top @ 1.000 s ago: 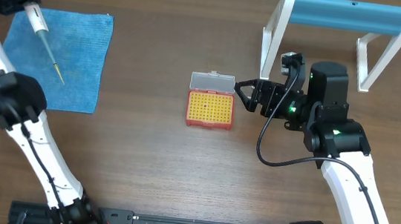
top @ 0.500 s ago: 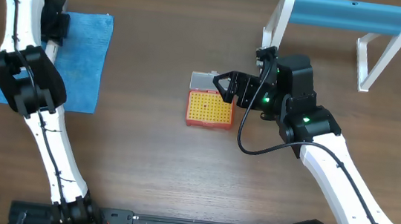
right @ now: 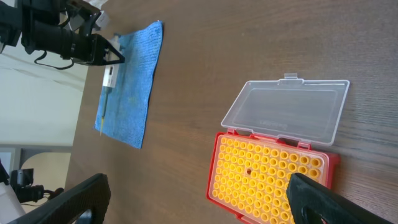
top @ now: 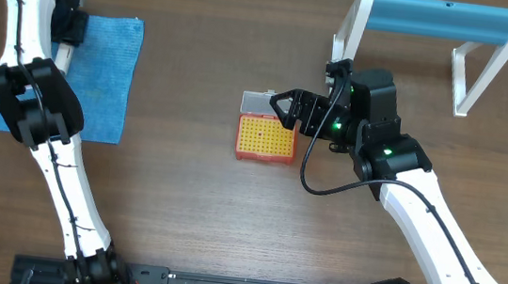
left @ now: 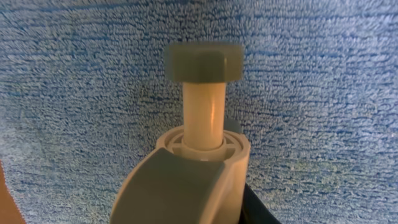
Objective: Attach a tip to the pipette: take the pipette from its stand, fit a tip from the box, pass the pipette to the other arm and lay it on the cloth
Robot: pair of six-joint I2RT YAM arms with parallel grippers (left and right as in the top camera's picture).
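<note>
From above, the left arm reaches up the left edge of the frame, and its tool [top: 69,28] sits over the upper left corner of the blue cloth [top: 110,70]. A pale strip of the pipette [top: 62,58] pokes out just below it, on the cloth. At mid frame the right tool [top: 281,109] hangs spread and empty just beside the upper right corner of the tip box [top: 267,139]. The box stands open on the table [top: 181,210]. The stand [top: 437,18] is at upper right, with nothing hanging on it.

Through the left wrist camera, the pipette's plunger knob and collar [left: 205,124] stand dead centre, with the cloth's weave [left: 323,93] right behind them. The pipette lies flat along the cloth, or very nearly so. The tool is still clenched on it.

Through the right wrist camera, that arm's own fingers [right: 81,196] stand wide apart at the lower corners. The box of yellow tips [right: 273,186] lies between them with its clear lid [right: 286,112] folded back. Far off at upper left the other tool [right: 102,53] is at the pipette's head. The white body [right: 109,74] and its thin tip run along the cloth's edge [right: 140,74].

I'd say this is the last step, laying the pipette down. The next move calls for letting go. Then the tool should lift straight off so nothing drags the pipette or rucks the cloth.
</note>
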